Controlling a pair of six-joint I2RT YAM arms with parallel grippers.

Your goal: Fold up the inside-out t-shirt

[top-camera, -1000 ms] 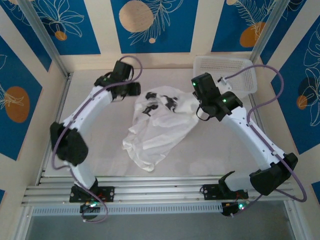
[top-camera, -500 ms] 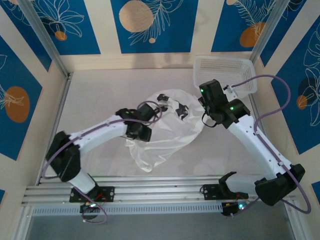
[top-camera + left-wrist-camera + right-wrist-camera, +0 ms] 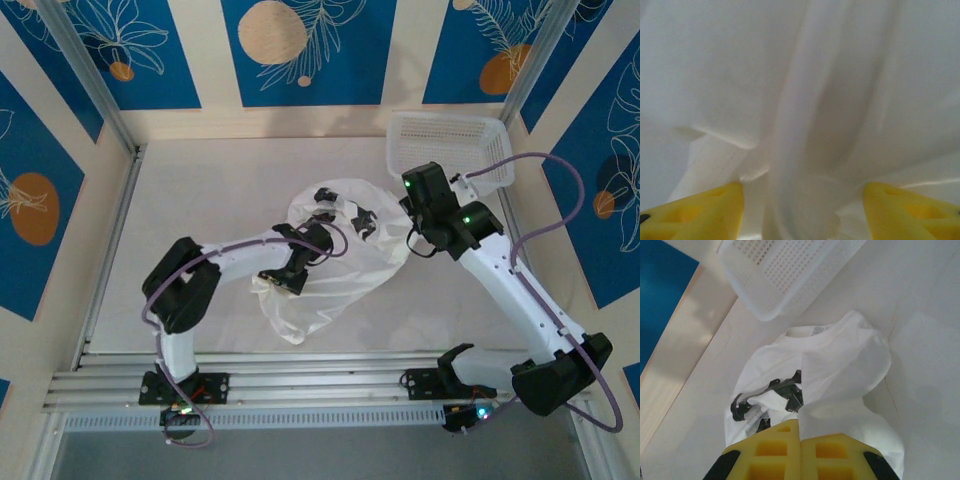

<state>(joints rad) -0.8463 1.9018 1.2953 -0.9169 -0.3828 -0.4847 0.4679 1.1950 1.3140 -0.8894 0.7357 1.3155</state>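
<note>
Left fingers (image 3: 695,210): spread wide; a hanging fold of the inside-out t-shirt (image 3: 790,75) is seen between them, not pinched.
Right fingers (image 3: 775,452): pressed together; a white edge of the shirt is clamped in their seam.
Inside-out t-shirt: bunched on the surface (image 3: 200,200) between both arms; a dark print (image 3: 787,392) is exposed, and the collar is turned toward the basket.
White mesh basket (image 3: 445,150): set at the far right corner, just beyond the shirt.
</note>
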